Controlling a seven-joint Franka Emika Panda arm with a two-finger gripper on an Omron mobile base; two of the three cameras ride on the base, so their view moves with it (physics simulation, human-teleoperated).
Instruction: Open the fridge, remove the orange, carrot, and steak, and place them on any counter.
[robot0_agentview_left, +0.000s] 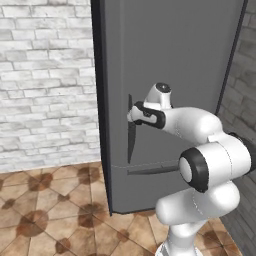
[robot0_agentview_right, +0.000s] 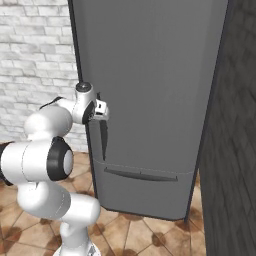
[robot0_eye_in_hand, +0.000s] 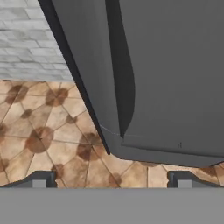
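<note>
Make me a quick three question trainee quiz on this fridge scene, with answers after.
1. True or false: the fridge door is shut.
2. What is the claw nearest to? A) the drawer pull B) the handle C) the floor
3. Fill in: the claw's jaws stand ____.

Key: 1 true, the door lies flat with no gap showing. 2 B, the claw sits at the top of the long upright handle. 3 open, with both tips set wide apart in the hand view and nothing between them.
</note>
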